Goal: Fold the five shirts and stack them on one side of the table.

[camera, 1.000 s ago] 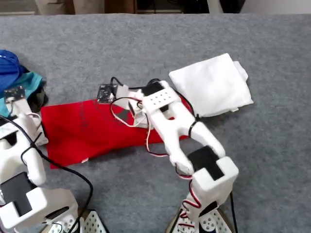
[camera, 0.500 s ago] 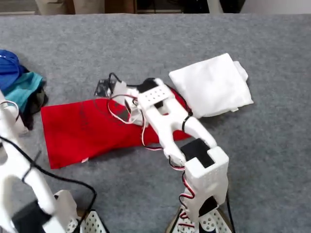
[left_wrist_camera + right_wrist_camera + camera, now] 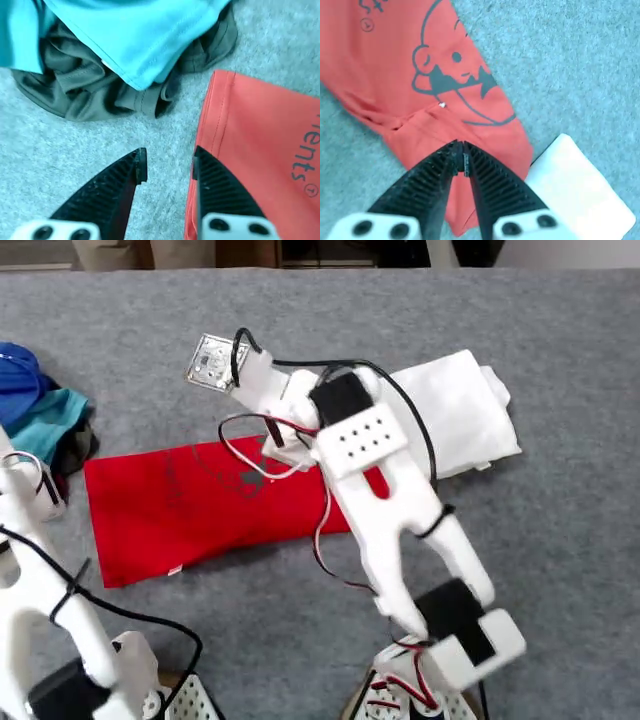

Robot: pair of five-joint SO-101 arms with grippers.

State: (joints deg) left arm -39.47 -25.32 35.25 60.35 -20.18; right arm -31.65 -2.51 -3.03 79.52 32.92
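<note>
Red folded shirt flat at centre, white folded shirt at its two o'clock.
Wrist views: right gripper pressed together over cartoon print; left gripper spread beside teal-and-olive heap, nine o'clock.

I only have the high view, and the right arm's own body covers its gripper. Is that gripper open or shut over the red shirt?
Observer: Shut. The right gripper has its fingers pressed together above the flat red cotton shirt, just short of the dark cartoon print.
Operator: And the left one, by the table edge?
Observer: The left gripper is open. One finger is over the red shirt's stitched hem, the other over the bare grey felt table cover.
Operator: What lies just ahead of it?
Observer: A crumpled dark olive-grey shirt, bunched in folds, with a smooth turquoise shirt lying over it.
</note>
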